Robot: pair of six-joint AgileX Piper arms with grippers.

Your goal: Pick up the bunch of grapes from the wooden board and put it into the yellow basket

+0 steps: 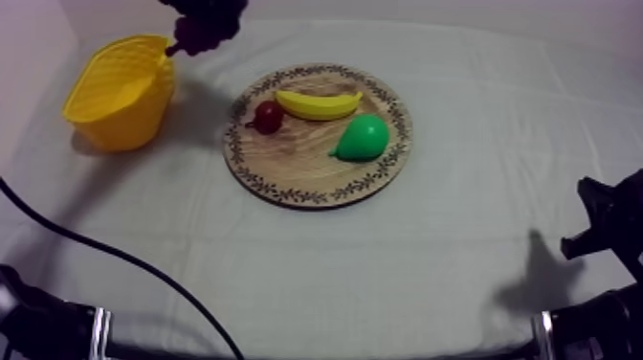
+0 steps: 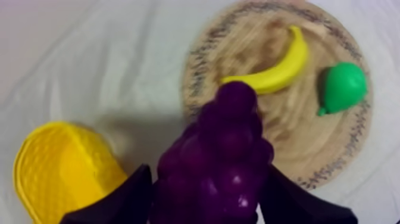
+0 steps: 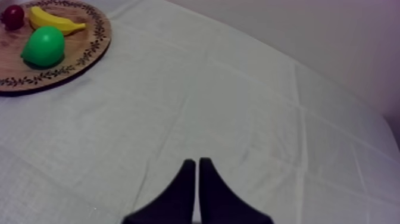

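- Evidently carrying: left gripper [image 2: 207, 173] clamped the bunch of grapes [image 2: 226, 149] beside the yellow basket [image 1: 124, 105], far-left corner of the tabletop [image 1: 383, 258].
- Right gripper [image 3: 196, 164] closed, empty.
- Next likely needed: centre over basket, release.

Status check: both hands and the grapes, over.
Left hand shut on grapes, held above cloth. Grapes beside basket, not yet over it. Right hand shut, over cloth. Nothing in the way.

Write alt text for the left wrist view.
The left pincer grips a bunch of grapes above the cloth, between the yellow basket and the wooden board. A banana and a pear lie on the board.
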